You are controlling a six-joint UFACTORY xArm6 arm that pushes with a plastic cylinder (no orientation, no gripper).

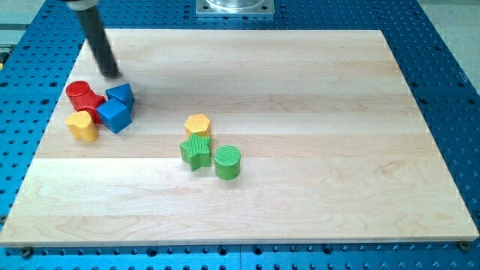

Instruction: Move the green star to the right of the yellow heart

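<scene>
My tip (pixel 111 74) rests on the wooden desk (pixel 315 90) near the view's top-left corner, just above the cluster of blocks there and apart from them, with the blue blocks nearest. There is no hand on this arm, only the straight dark rod, so nothing is held; it can only push.

The cluster at the view's left has a red cylinder and a red star, a small blue block (pixel 121 94) beside them, a larger blue cube-like block (pixel 114 115) below that, and the yellow heart (pixel 82 126) at the lower left, touching or nearly touching the red ones. The blocks are packed tightly, so the space directly to the heart's right is taken by the larger blue block.

The green star (pixel 196 151) lies well apart from that group, near the middle of the desk. It is bright green, ridged on top, with stubby points. A yellow hexagon-like block (pixel 198 124) sits touching it at its upper side, and a green cylinder (pixel 228 162) sits just beside it on the view's right.

Judging from this layout, the star already lies to the heart's right but far off; my tip would need to travel round to the star's right side to push it leftward, and the cylinder crowding that side could get dragged along.
</scene>
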